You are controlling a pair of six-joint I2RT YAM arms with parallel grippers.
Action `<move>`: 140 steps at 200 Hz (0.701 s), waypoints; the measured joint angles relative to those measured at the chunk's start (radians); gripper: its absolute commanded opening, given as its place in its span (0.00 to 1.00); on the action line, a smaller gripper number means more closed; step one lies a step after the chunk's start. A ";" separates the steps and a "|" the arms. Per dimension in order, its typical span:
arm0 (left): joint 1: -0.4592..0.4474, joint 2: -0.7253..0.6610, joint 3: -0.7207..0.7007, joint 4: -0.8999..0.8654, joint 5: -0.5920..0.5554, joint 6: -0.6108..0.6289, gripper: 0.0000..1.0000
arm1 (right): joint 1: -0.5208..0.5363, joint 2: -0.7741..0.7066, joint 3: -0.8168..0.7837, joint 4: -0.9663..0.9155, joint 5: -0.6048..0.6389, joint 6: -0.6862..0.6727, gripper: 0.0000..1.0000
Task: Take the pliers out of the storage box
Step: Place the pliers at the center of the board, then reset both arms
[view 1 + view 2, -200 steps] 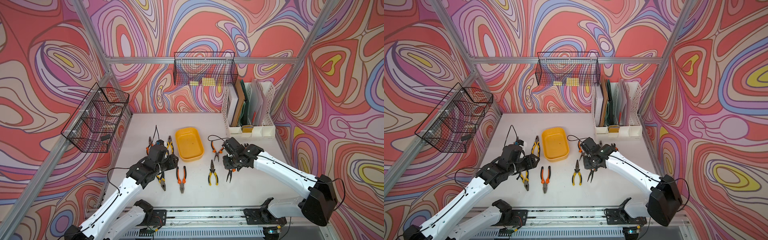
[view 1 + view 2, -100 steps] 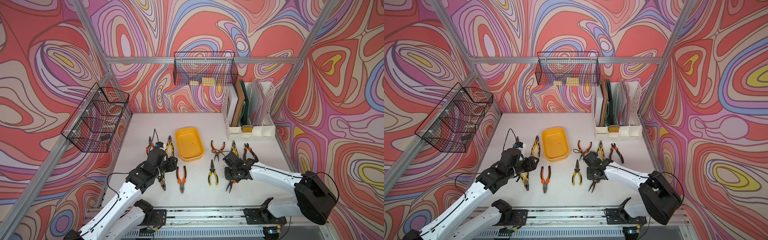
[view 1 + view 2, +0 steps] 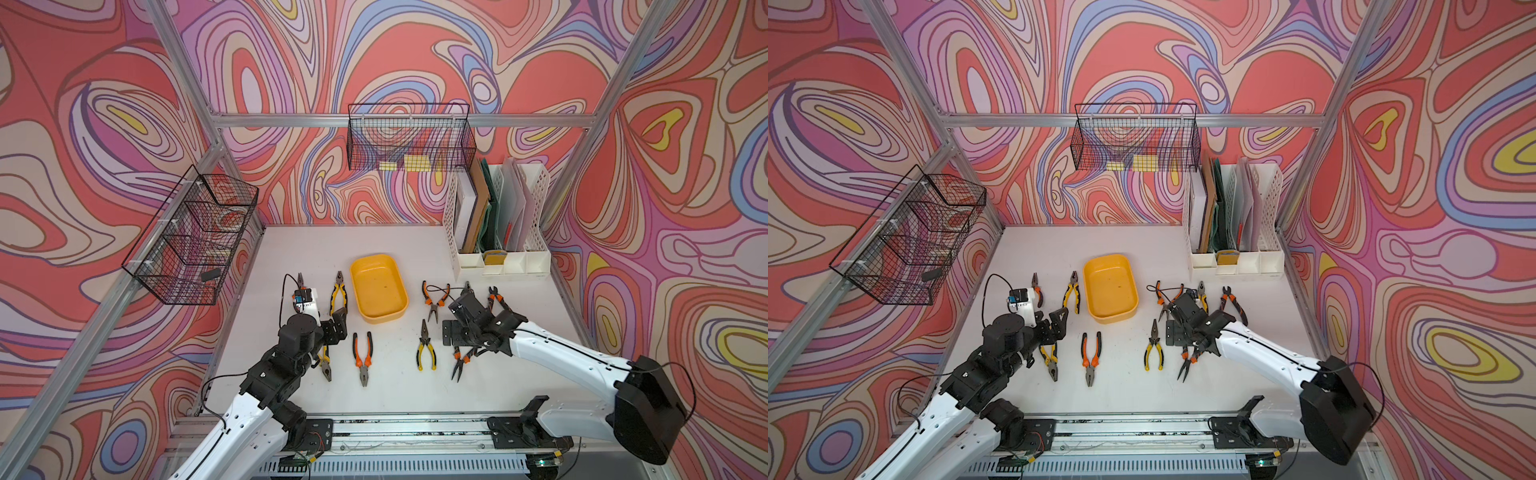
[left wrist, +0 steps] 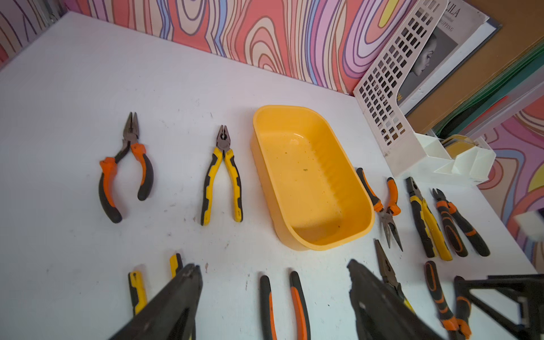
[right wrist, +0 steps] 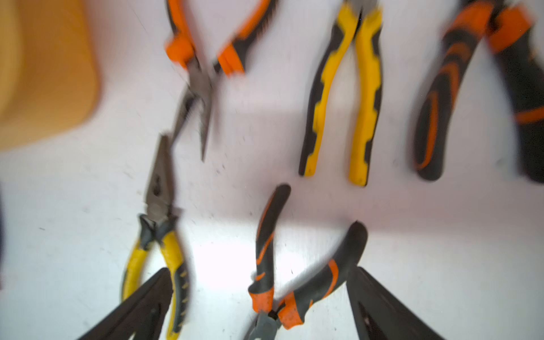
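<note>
Nine pliers (image 3: 363, 357): all out on the white table (image 3: 332, 245), in two loose rows either side of the storage box (image 3: 379, 291) — four to its left, five to its right.
Storage box: mid-table, nothing in it, apart from every tool.
Open room: far strip of table behind the box bare; file rack (image 3: 451, 216) fills the far right corner.
Left gripper (image 4: 270, 265): jaws spread, gripping nothing, over the near-left pliers.
Right gripper (image 5: 262, 270): jaws spread — orange-handled pliers (image 3: 462, 362) lie released between them.
Change: a second ago that claw was clenched on those pliers, above the table.
Writing: magazine (image 4: 435, 50) in the rack shows "ILA" and "OPPING", cut off.
</note>
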 measured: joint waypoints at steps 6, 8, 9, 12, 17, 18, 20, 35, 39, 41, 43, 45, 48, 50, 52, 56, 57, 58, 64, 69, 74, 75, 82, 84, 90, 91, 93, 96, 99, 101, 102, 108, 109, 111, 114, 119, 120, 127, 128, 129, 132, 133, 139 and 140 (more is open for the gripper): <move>0.000 0.006 -0.003 0.026 -0.016 0.027 0.93 | -0.001 -0.018 0.046 -0.005 0.027 -0.021 0.98; 0.000 0.008 -0.004 0.031 -0.020 0.035 0.93 | -0.002 -0.023 0.056 -0.006 0.034 -0.027 0.98; 0.000 0.010 -0.004 0.038 -0.025 0.040 0.94 | -0.002 -0.026 0.068 -0.005 0.042 -0.032 0.98; 0.000 0.015 -0.004 0.052 -0.033 0.055 0.95 | -0.003 -0.034 0.090 -0.002 0.057 -0.046 0.98; 0.000 0.026 -0.004 0.077 -0.048 0.079 0.98 | -0.003 -0.045 0.119 0.008 0.084 -0.069 0.98; 0.000 0.027 -0.004 0.080 -0.050 0.082 0.98 | -0.004 -0.049 0.129 0.013 0.092 -0.076 0.98; 0.000 0.033 -0.004 0.097 -0.059 0.095 0.99 | -0.005 -0.053 0.137 0.020 0.103 -0.088 0.98; 0.000 0.075 -0.005 0.196 -0.116 0.174 1.00 | -0.011 -0.103 0.171 0.121 0.200 -0.193 0.98; 0.000 0.087 -0.007 0.228 -0.131 0.195 1.00 | -0.013 -0.117 0.164 0.160 0.221 -0.227 0.98; 0.000 0.095 -0.009 0.253 -0.140 0.214 1.00 | -0.017 -0.129 0.156 0.189 0.234 -0.251 0.98; 0.001 0.101 -0.011 0.267 -0.146 0.223 1.00 | -0.019 -0.139 0.147 0.217 0.242 -0.272 0.98; 0.001 0.108 -0.014 0.292 -0.154 0.239 1.00 | -0.021 -0.145 0.140 0.235 0.249 -0.284 0.98; 0.002 0.120 -0.020 0.328 -0.166 0.261 1.00 | -0.029 -0.161 0.121 0.280 0.263 -0.319 0.98; 0.003 0.125 -0.024 0.347 -0.171 0.271 1.00 | -0.032 -0.172 0.106 0.315 0.269 -0.342 0.98; 0.003 0.131 -0.029 0.373 -0.178 0.286 1.00 | -0.037 -0.183 0.090 0.346 0.277 -0.363 0.98; 0.007 0.146 -0.041 0.421 -0.188 0.311 1.00 | -0.048 -0.200 0.058 0.407 0.288 -0.405 0.98; 0.008 0.148 -0.043 0.431 -0.190 0.316 1.00 | -0.050 -0.207 0.045 0.433 0.289 -0.420 0.98; 0.008 0.150 -0.046 0.439 -0.192 0.320 1.00 | -0.052 -0.210 0.039 0.444 0.291 -0.426 0.98; 0.015 0.170 -0.064 0.504 -0.204 0.352 1.00 | -0.072 -0.234 -0.020 0.549 0.295 -0.494 0.98; 0.026 0.191 -0.083 0.566 -0.214 0.379 1.00 | -0.096 -0.248 -0.070 0.631 0.294 -0.547 0.99; 0.040 0.209 -0.100 0.615 -0.222 0.397 1.00 | -0.120 -0.253 -0.110 0.698 0.289 -0.584 0.98; 0.043 0.212 -0.102 0.623 -0.222 0.400 1.00 | -0.129 -0.253 -0.122 0.717 0.283 -0.594 0.98; 0.071 0.242 -0.123 0.685 -0.226 0.416 1.00 | -0.175 -0.247 -0.166 0.793 0.261 -0.632 0.98; 0.077 0.247 -0.127 0.697 -0.227 0.420 1.00 | -0.188 -0.245 -0.174 0.806 0.257 -0.639 0.98; 0.110 0.275 -0.141 0.740 -0.226 0.421 1.00 | -0.241 -0.227 -0.196 0.851 0.232 -0.655 0.98; 0.114 0.278 -0.143 0.744 -0.227 0.422 1.00 | -0.256 -0.222 -0.201 0.861 0.229 -0.660 0.98; 0.129 0.288 -0.146 0.758 -0.226 0.421 1.00 | -0.272 -0.215 -0.205 0.874 0.226 -0.661 0.98; 0.143 0.298 -0.150 0.771 -0.224 0.420 1.00 | -0.300 -0.203 -0.212 0.894 0.210 -0.663 0.98; 0.161 0.310 -0.156 0.789 -0.220 0.418 1.00 | -0.329 -0.190 -0.218 0.916 0.201 -0.667 0.98; 0.179 0.322 -0.159 0.804 -0.219 0.416 1.00 | -0.351 -0.178 -0.223 0.935 0.195 -0.668 0.98; 0.183 0.324 -0.160 0.808 -0.219 0.415 1.00 | -0.359 -0.174 -0.225 0.941 0.193 -0.668 0.98; 0.215 0.347 -0.168 0.837 -0.215 0.408 1.00 | -0.414 -0.143 -0.239 0.995 0.174 -0.668 0.98; 0.224 0.353 -0.170 0.845 -0.215 0.406 1.00 | -0.427 -0.137 -0.243 1.007 0.170 -0.667 0.98; 0.232 0.359 -0.171 0.854 -0.214 0.403 1.00 | -0.437 -0.131 -0.247 1.020 0.165 -0.668 0.98; 0.248 0.372 -0.174 0.866 -0.214 0.397 1.00 | -0.465 -0.110 -0.256 1.050 0.157 -0.666 0.98; 0.270 0.391 -0.178 0.888 -0.212 0.391 1.00 | -0.494 -0.089 -0.268 1.083 0.143 -0.662 0.99; 0.274 0.394 -0.178 0.891 -0.212 0.391 1.00 | -0.504 -0.077 -0.272 1.095 0.141 -0.661 0.98; 0.298 0.425 -0.181 0.919 -0.209 0.385 1.00 | -0.535 -0.036 -0.291 1.143 0.125 -0.656 0.98; 0.300 0.429 -0.181 0.922 -0.209 0.385 1.00 | -0.537 -0.031 -0.293 1.148 0.124 -0.655 0.98; 0.304 0.437 -0.182 0.928 -0.208 0.385 1.00 | -0.540 -0.026 -0.295 1.154 0.122 -0.655 0.98; 0.308 0.446 -0.182 0.936 -0.208 0.384 1.00 | -0.548 -0.009 -0.303 1.174 0.117 -0.652 0.98; 0.309 0.450 -0.183 0.939 -0.208 0.385 1.00 | -0.552 0.003 -0.308 1.185 0.114 -0.652 0.98; 0.317 0.479 -0.183 0.957 -0.204 0.385 1.00 | -0.560 0.037 -0.323 1.220 0.103 -0.650 0.98; 0.318 0.482 -0.183 0.959 -0.204 0.385 1.00 | -0.562 0.049 -0.328 1.229 0.099 -0.650 0.98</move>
